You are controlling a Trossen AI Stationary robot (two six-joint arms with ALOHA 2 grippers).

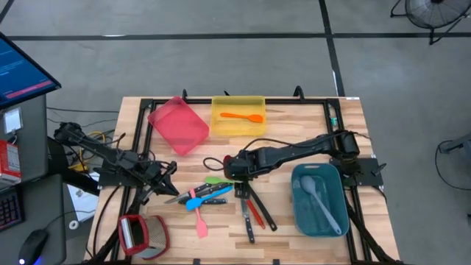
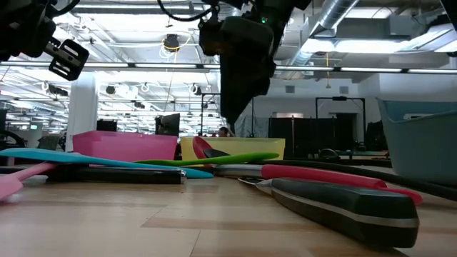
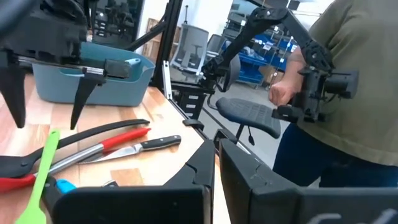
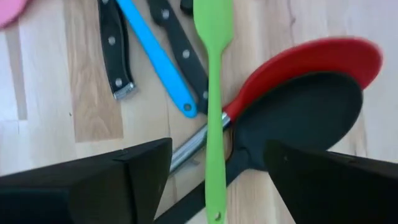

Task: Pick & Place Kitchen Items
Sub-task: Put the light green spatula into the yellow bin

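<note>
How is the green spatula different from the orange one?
The green spatula lies loose on the table among the other utensils; the orange spatula lies alone inside the yellow bin. The right gripper hangs open above the green one; no gripper is near the orange one. Both lie flat.

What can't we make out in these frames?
- Right gripper tips: in the high view, the arm's own body covers them.
- Green spatula blade: the top edge crops it in the right wrist view; its handle partly under the arm in the high view.
- Left gripper: fingers too small in the high view to tell open or shut.
</note>
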